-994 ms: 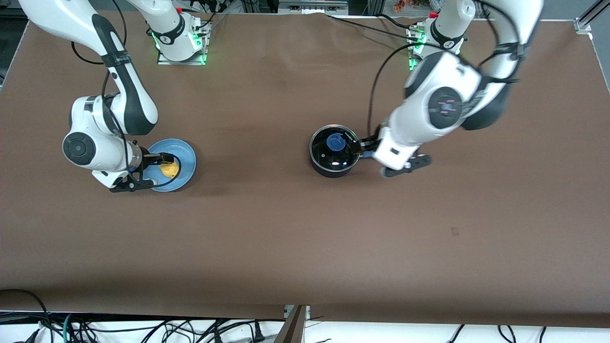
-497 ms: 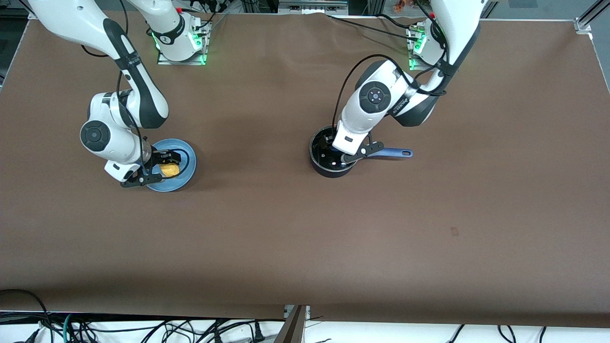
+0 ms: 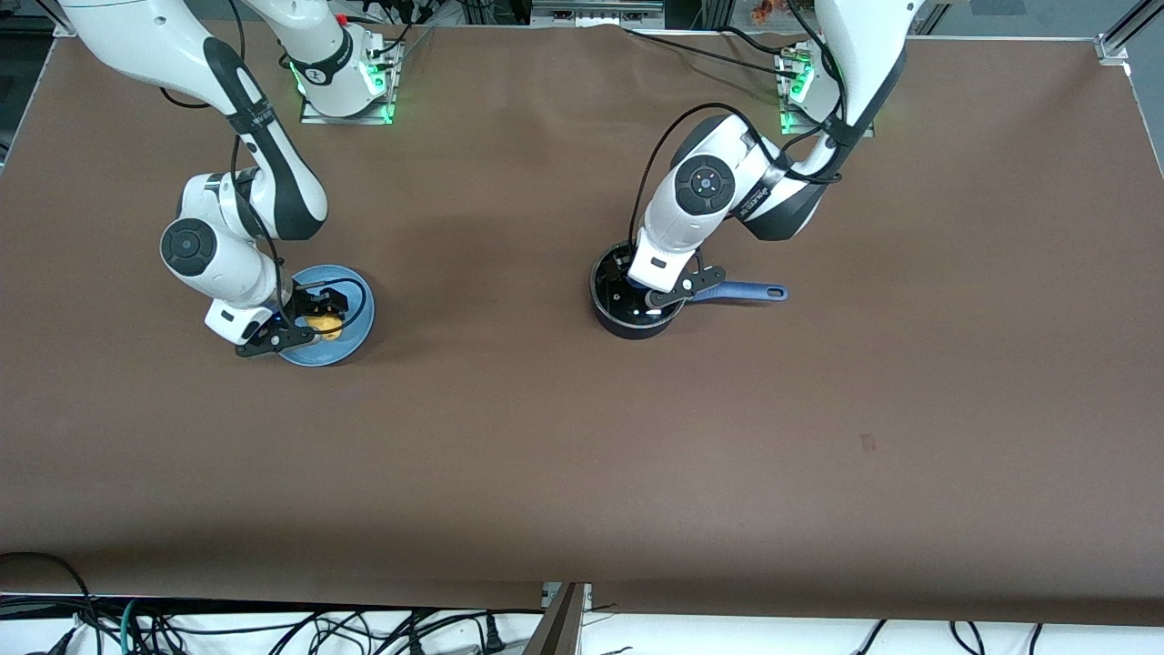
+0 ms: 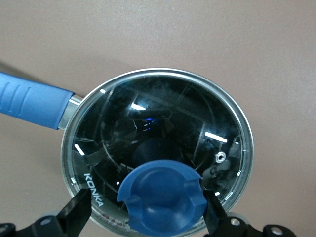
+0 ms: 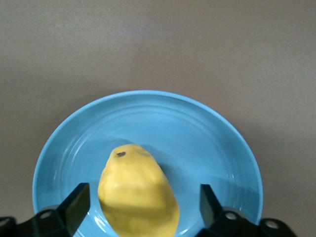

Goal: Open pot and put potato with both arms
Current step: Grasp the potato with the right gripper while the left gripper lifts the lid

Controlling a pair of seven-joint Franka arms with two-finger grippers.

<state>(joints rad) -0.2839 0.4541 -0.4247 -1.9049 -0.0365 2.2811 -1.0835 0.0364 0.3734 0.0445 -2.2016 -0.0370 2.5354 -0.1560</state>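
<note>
Left hand [image 4: 148, 217] sits low over the pot [image 3: 634, 296], fingers [image 4: 76, 212] spread wide either side of the lid's blue knob [image 4: 163, 202], not touching it in the left wrist view. Nothing held. Glass lid [image 4: 158, 148] is on the pot, closed; the inside looks dark through the glass and its contents can't be made out. The pot's blue handle [image 3: 741, 292] points toward the left arm's end of the worktop [image 3: 582, 455].

Right hand [image 5: 143, 217] is down at the light-blue plate [image 3: 356, 314], fingers [image 5: 74, 202] apart with the potato [image 5: 137, 192] between them; gaps show on both sides in the right wrist view, so no grip. Potato lies on the plate, yellow, with a small dark spot on it, nothing else on the plate.

Plate and potato are toward the right arm's end of the worktop, well apart from the pot, which stands near the middle. Both sit at about the same depth from the front camera.
</note>
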